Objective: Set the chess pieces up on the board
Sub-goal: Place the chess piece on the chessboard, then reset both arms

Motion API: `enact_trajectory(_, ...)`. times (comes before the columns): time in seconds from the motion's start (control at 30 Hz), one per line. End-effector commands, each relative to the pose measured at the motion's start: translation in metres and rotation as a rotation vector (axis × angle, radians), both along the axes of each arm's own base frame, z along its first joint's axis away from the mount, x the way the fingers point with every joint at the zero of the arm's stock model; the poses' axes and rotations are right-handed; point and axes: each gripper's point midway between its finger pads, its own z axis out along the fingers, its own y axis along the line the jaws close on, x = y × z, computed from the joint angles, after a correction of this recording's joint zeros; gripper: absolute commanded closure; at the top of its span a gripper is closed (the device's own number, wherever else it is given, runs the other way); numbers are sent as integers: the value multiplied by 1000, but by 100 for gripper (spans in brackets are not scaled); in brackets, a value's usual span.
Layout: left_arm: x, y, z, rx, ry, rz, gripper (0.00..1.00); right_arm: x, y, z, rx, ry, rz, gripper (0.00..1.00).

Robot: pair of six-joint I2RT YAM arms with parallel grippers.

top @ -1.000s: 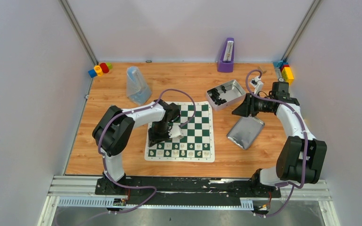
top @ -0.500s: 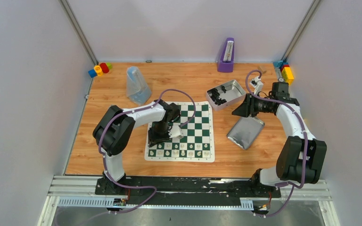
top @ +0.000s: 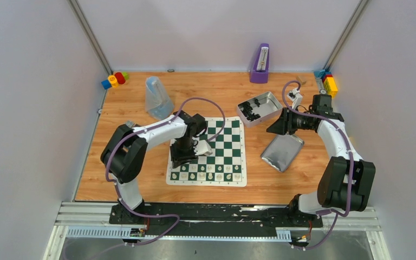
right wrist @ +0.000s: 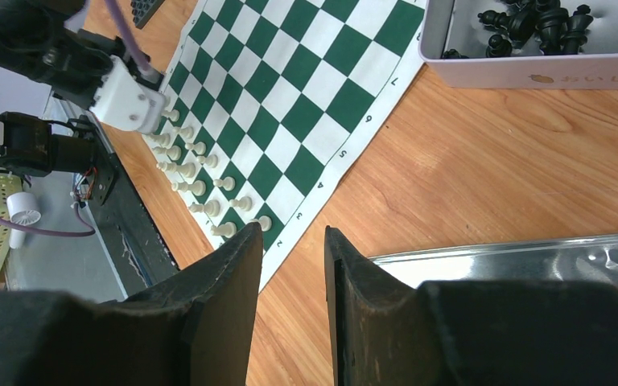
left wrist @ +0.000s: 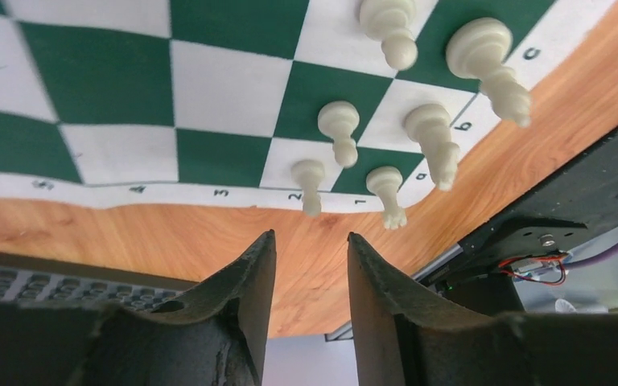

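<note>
Jaws left: apart, empty | jaws right: apart, empty | board [top: 227,143]: left squares hidden under arm [top: 157,130]

The board [top: 227,143] lies in the middle of the bench [top: 206,92]. The chess pieces [top: 210,176] stand in two rows along the board's near edge. A lid [top: 283,153] lies right of the board. Behind the lid sits an open box [top: 271,101] with more pieces [top: 251,111] in it. A metronome [top: 259,64] stands at the far edge. A plastic bag [top: 157,98] sits behind the board's left corner. Toy blocks [top: 114,80] lie in the far left corner, and more blocks [top: 329,82] in the far right corner.
</note>
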Motion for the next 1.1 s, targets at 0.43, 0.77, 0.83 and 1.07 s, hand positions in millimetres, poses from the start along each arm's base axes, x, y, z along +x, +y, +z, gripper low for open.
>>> enact_trajectory(0.43,90,17,153,-541,-524,413,27,17,-21,40,-165,-188,-73,41)
enact_trajectory(0.77,115,79,199,-692,-878,703,0,21,-41,68,-259,-257,-193,0)
enact_trajectory(0.83,113,90,209,-706,-945,750,0,19,-45,72,-259,-260,-223,0)
enact_trajectory(1.07,98,108,238,-740,-1110,843,0,6,-55,83,-271,-290,-318,0)
